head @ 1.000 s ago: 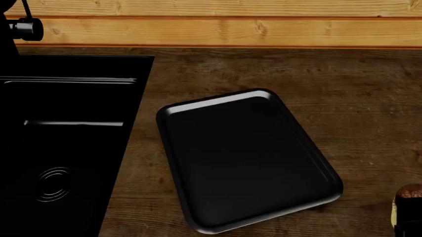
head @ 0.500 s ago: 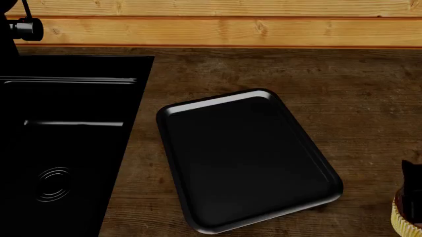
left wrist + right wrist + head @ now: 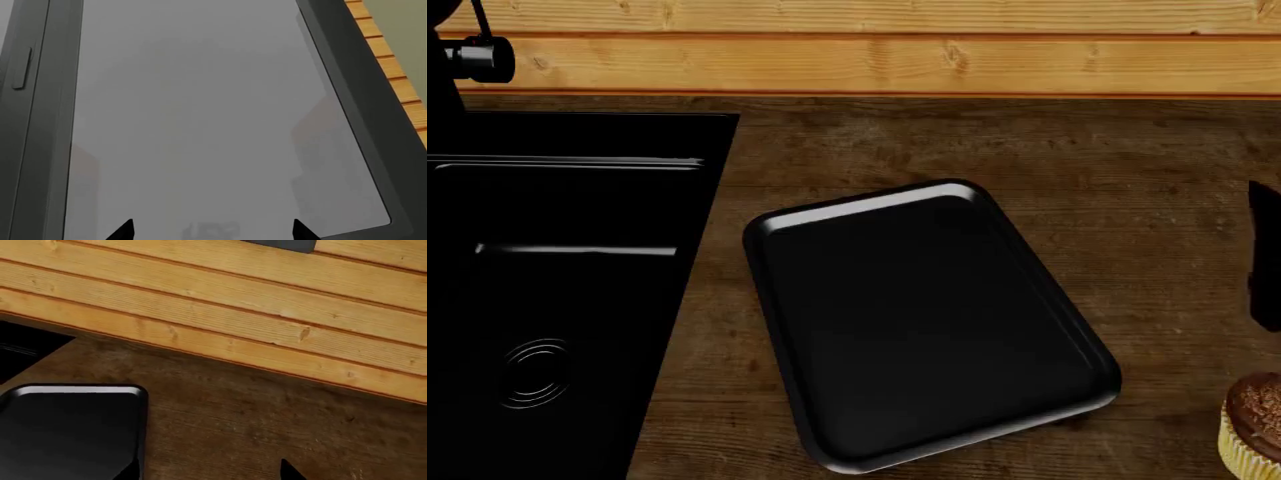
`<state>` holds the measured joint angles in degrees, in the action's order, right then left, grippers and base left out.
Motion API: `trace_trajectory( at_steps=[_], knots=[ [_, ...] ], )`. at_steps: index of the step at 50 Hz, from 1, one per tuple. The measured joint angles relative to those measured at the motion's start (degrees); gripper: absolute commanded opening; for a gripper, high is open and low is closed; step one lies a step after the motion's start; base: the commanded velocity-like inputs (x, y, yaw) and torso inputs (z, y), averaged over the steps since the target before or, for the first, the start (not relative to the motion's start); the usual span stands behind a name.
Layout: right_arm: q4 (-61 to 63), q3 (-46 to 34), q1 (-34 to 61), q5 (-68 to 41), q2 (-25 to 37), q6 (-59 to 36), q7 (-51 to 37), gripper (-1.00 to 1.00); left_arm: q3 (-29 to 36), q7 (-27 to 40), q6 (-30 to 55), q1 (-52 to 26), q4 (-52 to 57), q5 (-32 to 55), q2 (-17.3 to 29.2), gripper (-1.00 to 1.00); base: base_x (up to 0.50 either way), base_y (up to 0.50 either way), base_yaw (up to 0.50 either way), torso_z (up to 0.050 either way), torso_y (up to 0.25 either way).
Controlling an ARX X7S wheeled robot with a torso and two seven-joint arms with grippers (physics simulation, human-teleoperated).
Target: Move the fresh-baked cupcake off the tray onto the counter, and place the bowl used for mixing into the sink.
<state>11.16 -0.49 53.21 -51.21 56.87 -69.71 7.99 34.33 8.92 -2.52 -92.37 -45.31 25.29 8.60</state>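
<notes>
Since the cupcake (image 3: 1256, 423) sits on the counter (image 3: 1148, 150) below the right gripper (image 3: 1265, 255), whose jaws seemingly stand apart and empty, fetching the unseen bowl comes next.

The counter (image 3: 988, 140) carries the tray (image 3: 928, 320) at its middle, the cupcake (image 3: 1254, 425) standing apart to the tray's right, and the sink (image 3: 561, 300) set in at left.
</notes>
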Motion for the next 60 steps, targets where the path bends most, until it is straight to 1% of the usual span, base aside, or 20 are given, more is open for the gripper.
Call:
trace_trajectory(
  at_steps=[7,12,22,32,43,60],
  knots=[
    [-1.3,-3.3,4.5,2.0,-0.6,1.3,1.6,1.0,0.1,0.0,-0.2,-0.1,-0.4,0.0,-0.1,1.0,0.0,0.0,0.0,0.0,0.0],
    [-4.2,-7.1,9.2,4.4,-1.7,2.6,3.7,1.0,0.1,-0.1,-0.3,-0.1,-0.5,0.1,-0.1,1.0,0.0,0.0,0.0,0.0,0.0],
    [-13.0,-15.6,19.4,10.5,-5.6,6.3,9.2,1.0,0.2,0.3,-0.1,0.0,0.0,0.2,0.1,1.0,0.0,0.0,0.0,0.0,0.0],
    [-20.9,-21.2,26.5,14.9,-9.9,10.0,13.1,1.0,0.2,0.5,-0.2,0.0,0.2,0.3,0.2,1.0,0.0,0.0,0.0,0.0,0.0],
    [-30.1,-25.1,32.8,18.8,-15.2,14.9,16.2,1.0,0.2,0.7,-0.6,-0.1,-0.2,0.4,0.2,1.0,0.0,0.0,0.0,0.0,0.0],
    [-44.0,-27.7,38.8,22.2,-23.4,23.3,19.4,1.0,0.3,0.9,-1.0,-0.2,-0.5,0.5,0.2,1.0,0.0,0.0,0.0,0.0,0.0]
  ],
)
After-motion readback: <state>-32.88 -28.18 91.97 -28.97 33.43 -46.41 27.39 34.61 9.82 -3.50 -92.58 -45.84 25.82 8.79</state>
